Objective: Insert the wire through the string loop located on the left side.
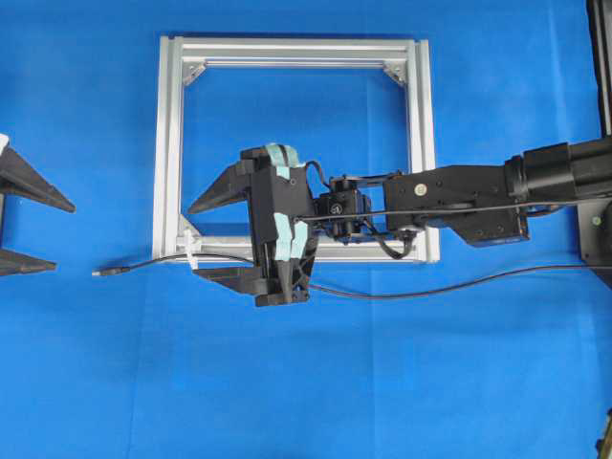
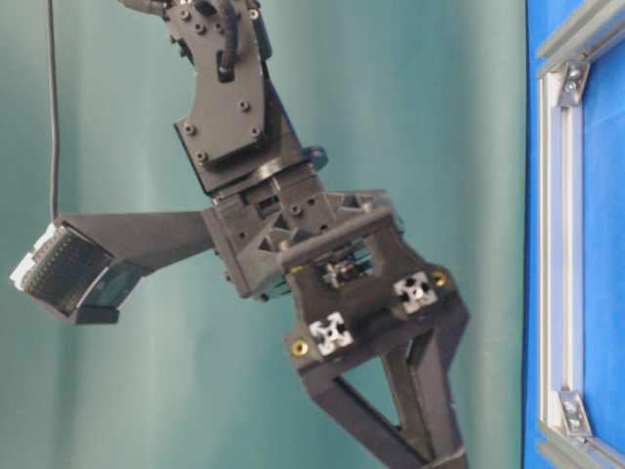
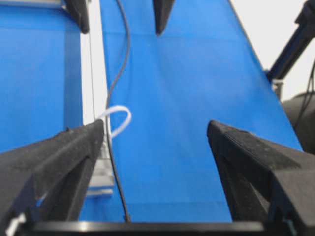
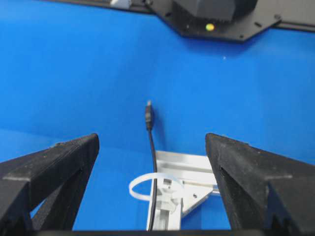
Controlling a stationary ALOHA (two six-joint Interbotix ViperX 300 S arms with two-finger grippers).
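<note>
- Black plastic fingers of the right gripper [image 1: 206, 239] stand spread as wide as they go, with nothing between them; the pincer hangs over the lower left corner of the frame, its tips pointing toward the left of the overhead view.
- Equally wide is the left gripper [image 1: 38, 231], at the left edge of the overhead view, also holding nothing, well apart from the frame.
- Between the right pincer's fingers, in its wrist view, lies the long thin black flexible wire [image 4: 152, 167], running through the tiny white string loop [image 4: 147, 188] fixed at the corner bracket.
- Its slim dark plug tip [image 1: 98, 273] rests on the blue cloth just past the loop, to the left of the corner.
- The remaining cable trails to the right, under the right arm, along the lower rail of the square silver aluminium frame [image 1: 170, 143].
- By the look of it the threading is done, with both pincers free of the cable.
- Judging by its slack curve, the wire is light and limp: it would sag or buckle if pushed from far back.
- The best hold is probably just behind the stiff plug, across its body.
- The loop looks soft, so a hard tug could pull it askew.
</note>
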